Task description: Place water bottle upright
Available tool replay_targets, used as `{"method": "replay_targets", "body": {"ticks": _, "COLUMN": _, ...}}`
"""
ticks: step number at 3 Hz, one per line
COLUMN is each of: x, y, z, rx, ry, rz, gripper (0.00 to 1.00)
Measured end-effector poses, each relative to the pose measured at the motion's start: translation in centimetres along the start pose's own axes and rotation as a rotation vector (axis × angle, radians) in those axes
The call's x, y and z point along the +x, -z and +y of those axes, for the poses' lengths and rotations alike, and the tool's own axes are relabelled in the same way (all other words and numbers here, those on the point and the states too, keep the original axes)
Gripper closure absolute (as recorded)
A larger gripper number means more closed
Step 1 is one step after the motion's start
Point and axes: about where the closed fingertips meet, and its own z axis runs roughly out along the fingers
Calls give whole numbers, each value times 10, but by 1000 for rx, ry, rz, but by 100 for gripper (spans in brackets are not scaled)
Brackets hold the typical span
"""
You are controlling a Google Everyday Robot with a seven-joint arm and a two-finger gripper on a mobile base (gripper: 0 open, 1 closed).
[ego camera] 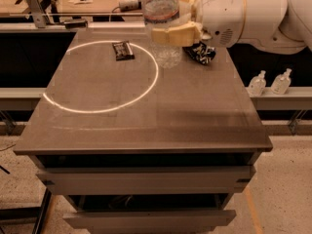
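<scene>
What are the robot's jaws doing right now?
Gripper: jaws closed on the clear ribbed plastic water bottle, held upright at the back of the grey table.

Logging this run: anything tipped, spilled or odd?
Nothing spilled. The water bottle is upright, gripped by the tool at the far side of the table; the snack bag beside it lies crumpled.

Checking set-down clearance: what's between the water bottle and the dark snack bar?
Camera view: only bare tabletop crossed by the white ring; gripper grips the water bottle mid-body.
</scene>
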Motion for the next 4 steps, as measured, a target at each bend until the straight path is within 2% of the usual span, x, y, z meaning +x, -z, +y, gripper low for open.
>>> {"method": "replay_targets", "body": {"ticks": 1, "x": 23, "y": -1, "z": 1, "rx": 51, "ry": -33, "rz": -12, "gripper": 100}}
{"method": "replay_targets", "body": {"ticks": 3, "x": 75, "y": -10, "z": 19, "rx": 81, "ry": -150, "rz": 6, "gripper": 100}}
{"method": "replay_targets", "body": {"ticks": 4, "x": 88, "y": -16, "z": 33, "rx": 101, "ry": -211, "rz": -7, "gripper": 100}}
